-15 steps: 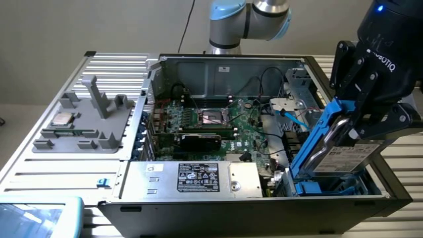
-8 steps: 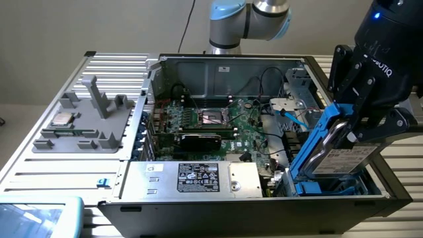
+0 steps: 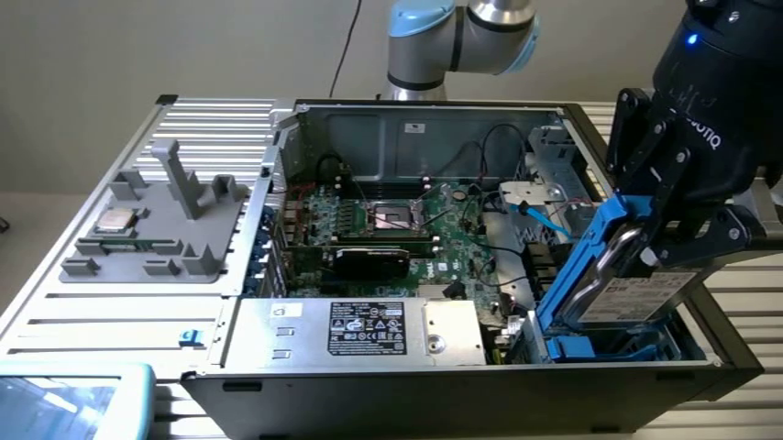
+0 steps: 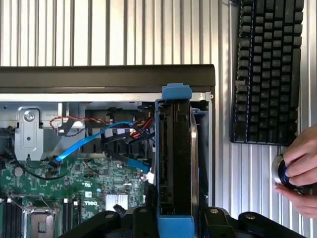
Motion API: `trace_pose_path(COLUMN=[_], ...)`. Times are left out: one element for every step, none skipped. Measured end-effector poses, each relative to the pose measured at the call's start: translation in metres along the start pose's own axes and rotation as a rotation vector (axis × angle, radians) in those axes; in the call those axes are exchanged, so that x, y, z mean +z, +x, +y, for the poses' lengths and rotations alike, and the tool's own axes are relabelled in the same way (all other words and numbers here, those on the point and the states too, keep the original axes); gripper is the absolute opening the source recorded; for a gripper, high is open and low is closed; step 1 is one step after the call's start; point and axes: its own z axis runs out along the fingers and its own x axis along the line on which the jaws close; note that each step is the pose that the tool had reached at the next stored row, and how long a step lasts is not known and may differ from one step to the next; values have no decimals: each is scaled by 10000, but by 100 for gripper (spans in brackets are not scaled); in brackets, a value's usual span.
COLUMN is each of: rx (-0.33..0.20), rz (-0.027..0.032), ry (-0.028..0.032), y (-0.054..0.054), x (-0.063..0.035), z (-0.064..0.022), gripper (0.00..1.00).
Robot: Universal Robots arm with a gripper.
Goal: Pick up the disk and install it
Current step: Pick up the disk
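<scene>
a robotics lab bench: an opened desktop computer case (image 3: 490,396) lies on a slotted aluminium table (image 3: 116,323), beside a grey parts fixture (image 3: 202,234) and a black keyboard (image 4: 267,74).

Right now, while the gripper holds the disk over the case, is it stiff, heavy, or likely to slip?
Probably stiff: the disk is a flat metal block in a blue bracket, showing no sag. Likely dense for its size, so it may pull downward where it hangs tilted from the gripper. Its smooth faces could slide if the grip loosens.
</scene>
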Motion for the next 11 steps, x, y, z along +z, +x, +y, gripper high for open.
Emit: trace_pose_path(rx=[8, 14, 20, 28, 42, 63, 89, 122, 152, 171, 180], rz=[8, 16, 25, 37, 47, 57, 69, 82, 98, 120, 141], ry=[0, -1, -1, -1, -1, -1, -1, -2, -3, -3, -3], y=[0, -1, -1, -1, 0, 1, 1, 3, 3, 4, 4], x=[11, 22, 32, 41, 48, 52, 58, 63, 68, 72, 76], z=[-1, -1, -2, -2, -2, -3, -3, -3, -4, -4, -4], gripper=[37, 37, 37, 37, 37, 37, 37, 37, 37, 37, 37])
